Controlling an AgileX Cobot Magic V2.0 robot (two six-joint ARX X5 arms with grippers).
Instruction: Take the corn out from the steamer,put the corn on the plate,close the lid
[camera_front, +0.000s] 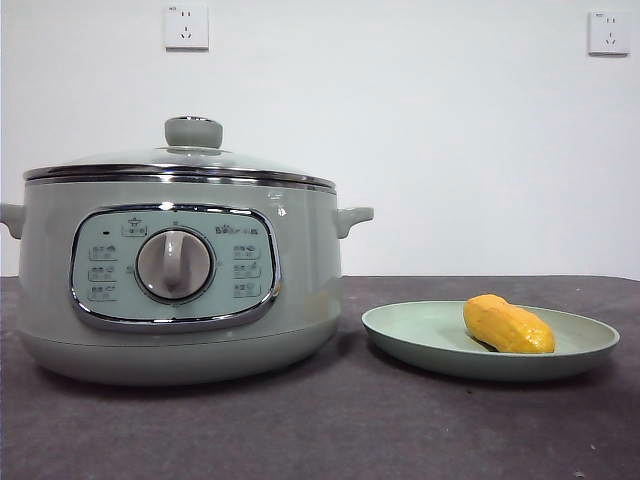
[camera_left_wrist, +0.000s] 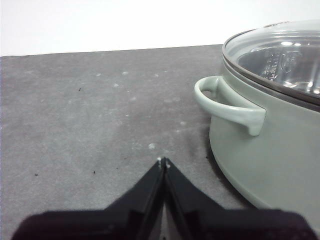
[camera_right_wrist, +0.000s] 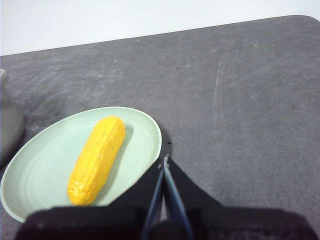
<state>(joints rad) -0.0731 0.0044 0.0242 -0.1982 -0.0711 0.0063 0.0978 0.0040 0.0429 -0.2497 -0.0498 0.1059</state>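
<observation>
Corn (camera_front: 508, 325) lies on its side in the plate (camera_front: 420, 335), lower right of the front view. Lid (camera_front: 180, 165) sits seated on the steamer (camera_front: 300, 290), left half of frame; all three steps look done.

Handling, judged: corn is light, firm and rounded, with a kernel texture that gives some grip but lets it roll; best taken across its middle. Lid is glass, heavier and fragile; its knob (camera_front: 193, 131) is the only sensible hold.

Left gripper (camera_left_wrist: 163, 162) has jaws together, low over the tabletop (camera_left_wrist: 90, 110) near the steamer's side handle (camera_left_wrist: 225, 102). Right gripper (camera_right_wrist: 165, 161) has jaws together, empty, just beside the plate rim.
</observation>
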